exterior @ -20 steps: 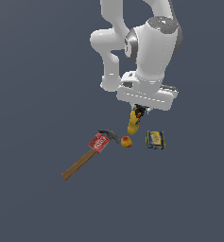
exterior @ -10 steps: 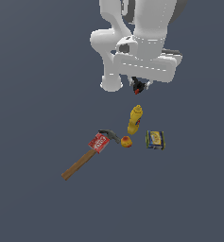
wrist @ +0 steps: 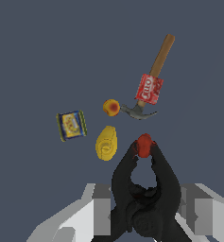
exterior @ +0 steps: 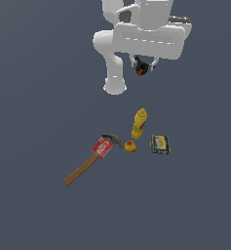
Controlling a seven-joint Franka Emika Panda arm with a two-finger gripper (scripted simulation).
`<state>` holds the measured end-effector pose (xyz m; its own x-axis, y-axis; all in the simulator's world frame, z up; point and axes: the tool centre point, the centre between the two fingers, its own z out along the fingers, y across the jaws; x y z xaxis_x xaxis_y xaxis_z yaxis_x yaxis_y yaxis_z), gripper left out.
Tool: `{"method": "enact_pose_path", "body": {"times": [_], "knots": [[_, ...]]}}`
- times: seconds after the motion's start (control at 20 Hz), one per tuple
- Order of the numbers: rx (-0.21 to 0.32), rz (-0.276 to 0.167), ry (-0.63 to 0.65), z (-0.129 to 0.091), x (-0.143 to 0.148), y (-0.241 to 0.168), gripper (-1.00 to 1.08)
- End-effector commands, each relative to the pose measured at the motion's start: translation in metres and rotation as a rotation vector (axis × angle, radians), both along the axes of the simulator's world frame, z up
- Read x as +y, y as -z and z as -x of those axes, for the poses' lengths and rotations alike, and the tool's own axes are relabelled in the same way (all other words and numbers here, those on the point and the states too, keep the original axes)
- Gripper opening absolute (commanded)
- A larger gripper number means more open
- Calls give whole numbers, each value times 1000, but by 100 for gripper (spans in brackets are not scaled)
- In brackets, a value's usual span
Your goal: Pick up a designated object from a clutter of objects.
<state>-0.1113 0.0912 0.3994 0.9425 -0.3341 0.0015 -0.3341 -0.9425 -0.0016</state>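
The designated object, a small black spring clamp [exterior: 141, 69] with red tips, hangs high above the floor with my gripper [exterior: 143, 65] shut on it. In the wrist view the clamp [wrist: 142, 189] fills the space between my fingers [wrist: 98, 212], its red tip pointing down at the clutter. The rest of the clutter lies far below: a wooden-handled hammer [exterior: 90, 158], an upright yellow bottle [exterior: 139, 123], a small yellow-red fruit [exterior: 130, 146] and a blue-yellow box [exterior: 160, 144].
The wrist view shows the hammer [wrist: 151, 80], fruit [wrist: 111, 107], bottle [wrist: 106, 142] and box [wrist: 71, 125] grouped close together on the dark grey floor. The arm's white base [exterior: 114, 85] stands behind the clutter.
My gripper has risen steadily from just above the yellow bottle to well over the clutter, carrying the clamp with it. The objects on the floor have not moved.
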Motion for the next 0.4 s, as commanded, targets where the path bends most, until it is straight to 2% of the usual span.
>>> {"method": "enact_pose_path", "body": {"times": [0.0, 0.35], "knots": [[2, 1, 0, 4, -2, -11, -100], [2, 1, 0, 7, -4, -22, -100]]}}
